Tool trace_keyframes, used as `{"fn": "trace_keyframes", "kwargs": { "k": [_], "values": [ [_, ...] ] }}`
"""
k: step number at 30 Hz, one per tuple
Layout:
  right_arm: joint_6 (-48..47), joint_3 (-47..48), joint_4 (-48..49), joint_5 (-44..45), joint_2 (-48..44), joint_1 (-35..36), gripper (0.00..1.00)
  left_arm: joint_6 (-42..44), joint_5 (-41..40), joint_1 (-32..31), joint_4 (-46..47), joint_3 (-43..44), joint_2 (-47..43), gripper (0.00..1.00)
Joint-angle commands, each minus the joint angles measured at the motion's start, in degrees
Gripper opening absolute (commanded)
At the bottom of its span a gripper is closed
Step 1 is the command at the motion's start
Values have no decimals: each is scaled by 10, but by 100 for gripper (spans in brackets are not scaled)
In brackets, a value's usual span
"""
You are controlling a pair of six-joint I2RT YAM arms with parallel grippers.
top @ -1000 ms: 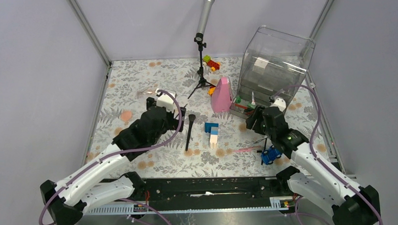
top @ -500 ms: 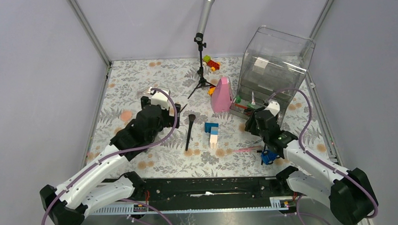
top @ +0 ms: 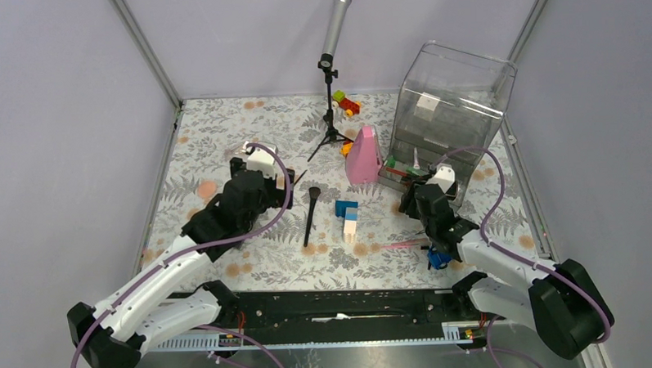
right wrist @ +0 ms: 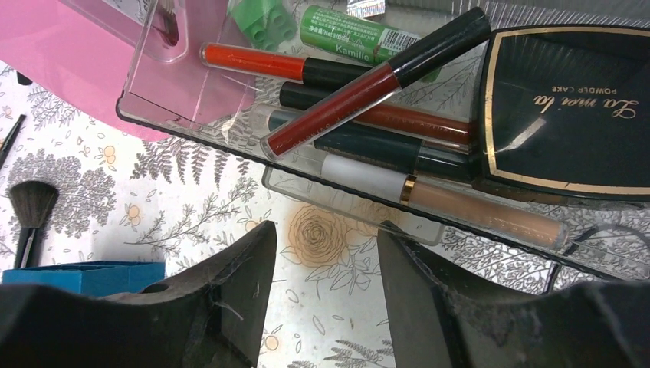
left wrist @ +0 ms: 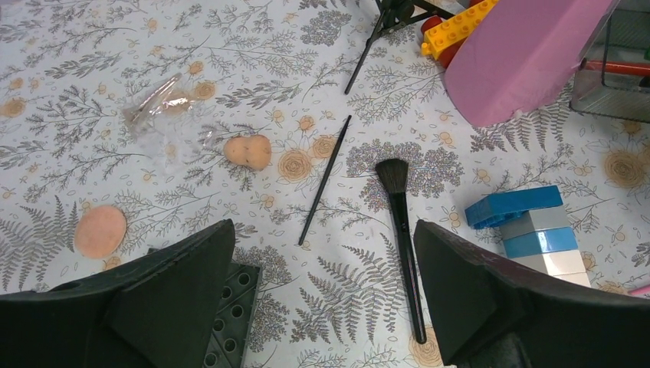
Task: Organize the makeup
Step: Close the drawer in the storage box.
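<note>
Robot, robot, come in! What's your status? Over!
Left end effector open, empty. Right end effector open, over clear plastic tray of lip tubes. Black-handled fluffy makeup brush loose on table. Blue-and-white toy blocks beside it.

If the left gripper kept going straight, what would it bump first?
Probably the thin black stick lying between the left gripper's open fingers; the brush lies just beside it. Depth is unclear.

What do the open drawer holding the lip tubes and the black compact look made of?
Drawer: apparently clear hard plastic; the floral table cover shows through its floor. Compact: probably glossy black plastic, gold line trim; a light streak reflects off its lid.
</note>
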Motion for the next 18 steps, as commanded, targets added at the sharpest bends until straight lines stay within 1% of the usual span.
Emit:
{"fn": "trace_keyframes", "kwargs": {
  "k": [1,6,12,18],
  "values": [
    [-55,-16,112,73,-11,0,60,-3,20,10,29,2,5,98],
    [-83,-26,152,101,1,1,64,-6,32,18,29,3,11,97],
    [-109,-30,207,130,20,1,66,-7,35,20,29,2,10,97],
    [-115,-21,230,175,53,1,68,-7,37,21,29,1,11,97]
  ]
}}
